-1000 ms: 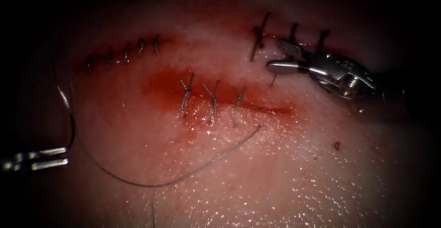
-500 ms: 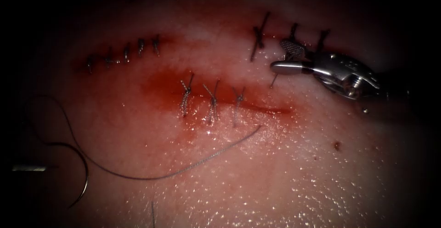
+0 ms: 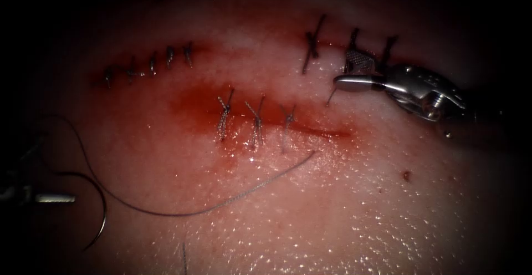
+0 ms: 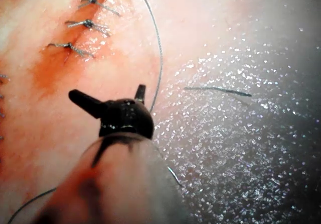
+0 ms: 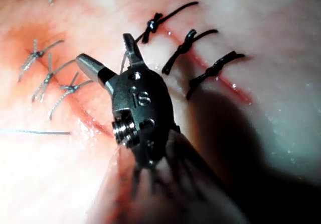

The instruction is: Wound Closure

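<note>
The curved needle lies loose on the tissue at the far lower left, out of the tissue and held by neither tool. Its thread sweeps right and ends just below the middle cut, which carries three pale stitches. My left tool sits beside the needle, and its jaws are spread wide and hold nothing. The thread runs past one of its jaws. My right tool hovers over the dark stitches at the upper right, open and holding nothing.
A row of stitches closes another cut at the upper left. Red fluid stains the left end of the middle cut. A cut end of thread lies at the near edge. A short thread tail sticks out below the right tool.
The left jaws have opened and let go; the needle and thread dropped onto the tissue at the lower left. The left tool drew back leftward. The right tool drifted slightly right.
</note>
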Motion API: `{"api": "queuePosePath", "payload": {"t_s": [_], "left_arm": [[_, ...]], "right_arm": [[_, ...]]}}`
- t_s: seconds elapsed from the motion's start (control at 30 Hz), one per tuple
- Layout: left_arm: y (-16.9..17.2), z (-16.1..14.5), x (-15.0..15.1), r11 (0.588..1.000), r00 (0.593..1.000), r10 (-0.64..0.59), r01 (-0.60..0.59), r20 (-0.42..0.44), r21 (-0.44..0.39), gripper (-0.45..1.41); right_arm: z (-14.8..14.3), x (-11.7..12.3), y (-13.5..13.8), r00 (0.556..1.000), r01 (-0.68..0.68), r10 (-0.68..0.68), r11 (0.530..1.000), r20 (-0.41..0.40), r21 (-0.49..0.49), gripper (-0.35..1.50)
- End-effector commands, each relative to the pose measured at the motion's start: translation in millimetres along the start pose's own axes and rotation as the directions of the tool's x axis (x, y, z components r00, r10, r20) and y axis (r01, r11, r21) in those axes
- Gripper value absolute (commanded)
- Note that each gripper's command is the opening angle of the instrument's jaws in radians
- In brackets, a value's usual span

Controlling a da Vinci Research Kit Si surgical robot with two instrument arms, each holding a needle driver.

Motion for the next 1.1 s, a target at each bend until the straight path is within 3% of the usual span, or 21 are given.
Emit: {"api": "queuePosePath", "payload": {"t_s": [0.03, 0.27, 0.53, 0.93, 1.1], "left_arm": [[1.3, 1.4, -0.4, 0.999, 1.000, 0.029, -0.029, 0.009, -0.019, 0.96], [4.2, 5.9, -2.7, 0.982, 0.983, 0.132, -0.113, 0.125, -0.151, 0.96], [6.5, 8.1, -6.5, 0.938, 0.950, 0.235, -0.166, 0.205, -0.305, 0.92], [4.9, 10.5, -9.7, 0.928, 0.915, 0.287, -0.192, 0.283, -0.319, 0.69], [3.8, 11.3, -10.6, 0.914, 0.890, 0.331, -0.220, 0.314, -0.340, 0.72]], "right_arm": [[0.5, -0.9, -0.4, 1.000, -0.001, 0.001, 1.000, 0.001, 0.004, 1.03], [0.5, -1.2, -0.3, 1.000, 0.002, -0.003, 1.000, 0.007, 0.010, 0.99], [0.7, -1.5, -0.2, 1.000, 0.005, -0.006, 1.000, 0.011, 0.011, 0.98], [1.0, -1.8, -0.4, 1.000, 0.008, -0.009, 1.000, 0.014, 0.013, 0.94], [1.0, -1.8, -0.4, 1.000, 0.008, -0.009, 1.000, 0.014, 0.013, 0.93]]}}
